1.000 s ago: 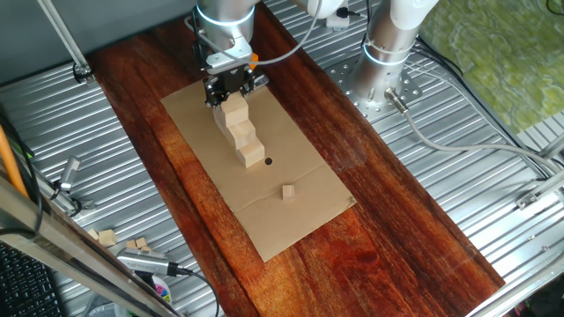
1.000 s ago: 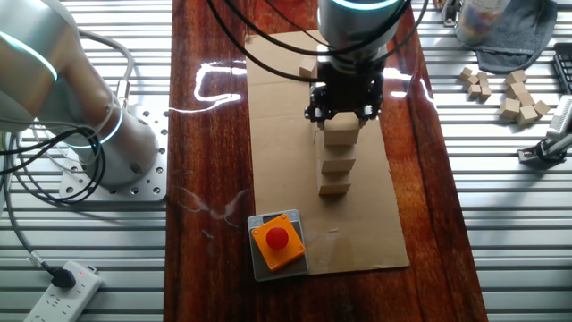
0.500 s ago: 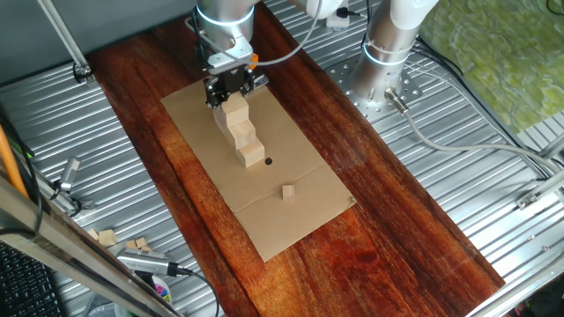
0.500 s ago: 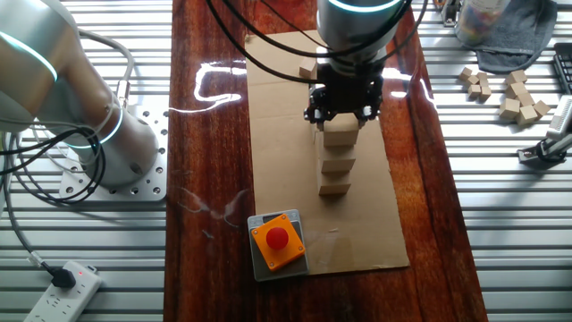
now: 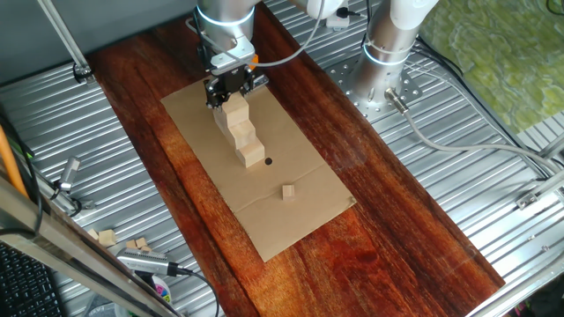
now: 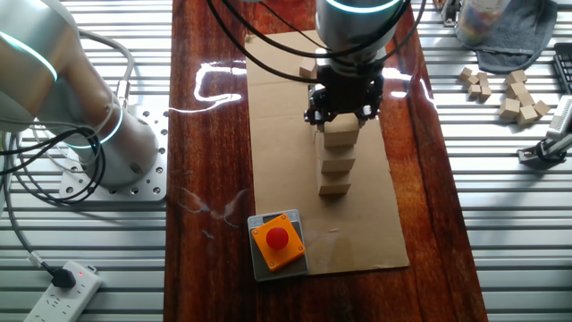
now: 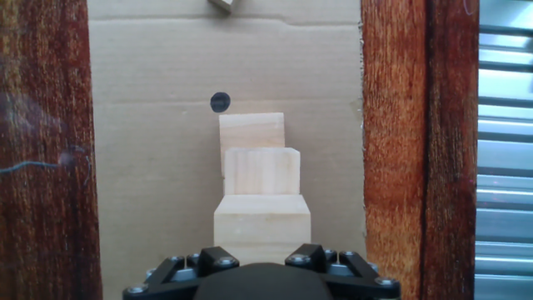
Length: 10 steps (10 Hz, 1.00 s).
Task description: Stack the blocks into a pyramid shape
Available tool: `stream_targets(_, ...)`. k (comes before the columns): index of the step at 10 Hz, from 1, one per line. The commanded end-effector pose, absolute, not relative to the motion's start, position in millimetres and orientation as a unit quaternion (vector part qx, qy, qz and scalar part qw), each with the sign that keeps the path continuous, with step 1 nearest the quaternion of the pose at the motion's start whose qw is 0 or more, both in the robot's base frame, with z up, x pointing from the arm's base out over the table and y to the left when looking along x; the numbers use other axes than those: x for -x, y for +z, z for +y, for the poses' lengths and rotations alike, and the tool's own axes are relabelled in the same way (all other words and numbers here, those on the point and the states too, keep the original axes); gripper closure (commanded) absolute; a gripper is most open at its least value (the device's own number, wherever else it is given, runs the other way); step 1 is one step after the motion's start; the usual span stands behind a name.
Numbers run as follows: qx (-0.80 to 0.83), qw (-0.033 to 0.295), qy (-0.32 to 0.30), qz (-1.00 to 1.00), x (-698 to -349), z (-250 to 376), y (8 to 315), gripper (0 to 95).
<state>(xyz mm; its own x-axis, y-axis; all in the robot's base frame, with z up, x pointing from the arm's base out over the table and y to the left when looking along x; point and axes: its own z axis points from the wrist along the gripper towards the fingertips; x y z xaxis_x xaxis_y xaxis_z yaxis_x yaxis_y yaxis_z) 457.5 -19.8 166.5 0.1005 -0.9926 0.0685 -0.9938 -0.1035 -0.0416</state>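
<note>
Almost nothing shifts over the last second: the gripper (image 6: 342, 113) stays low over the top of the blocks (image 6: 338, 152), a stepped pile mid-cardboard (image 6: 286, 134), its opening unclear from here, while a stray block (image 5: 287, 191) waits toward 5 o'clock, so placing seems unfinished.

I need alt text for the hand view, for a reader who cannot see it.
Three pale wooden blocks step up toward the camera on a cardboard sheet laid on dark wood, just beyond the black end effector. A black dot marks the cardboard behind them.
</note>
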Motion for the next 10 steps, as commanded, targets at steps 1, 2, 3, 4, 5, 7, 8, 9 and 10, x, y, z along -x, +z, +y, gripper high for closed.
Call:
stream_targets(1, -0.745, 0.009, 0.041, -0.665, -458.0, -20.2, 165.3, 57.0)
stream_targets(2, -0.746, 0.009, 0.041, -0.665, -458.0, -20.2, 165.3, 38.0)
stream_targets(3, -0.746, 0.009, 0.041, -0.665, -458.0, -20.2, 165.3, 38.0)
stream_targets(4, -0.747, 0.009, 0.042, -0.664, -458.1, -20.6, 165.1, 38.0)
stream_targets(5, -0.747, 0.009, 0.042, -0.663, -458.3, -20.9, 164.5, 38.0)
stream_targets(7, -0.747, 0.009, 0.042, -0.663, -458.3, -21.2, 164.6, 38.0)
stream_targets(8, -0.749, 0.009, 0.042, -0.661, -458.3, -21.2, 164.6, 19.0)
stream_targets(9, -0.75, 0.01, 0.042, -0.66, -458.3, -21.3, 164.7, 19.0)
stream_targets(10, -0.75, 0.01, 0.042, -0.66, -458.3, -21.7, 164.9, 19.0)
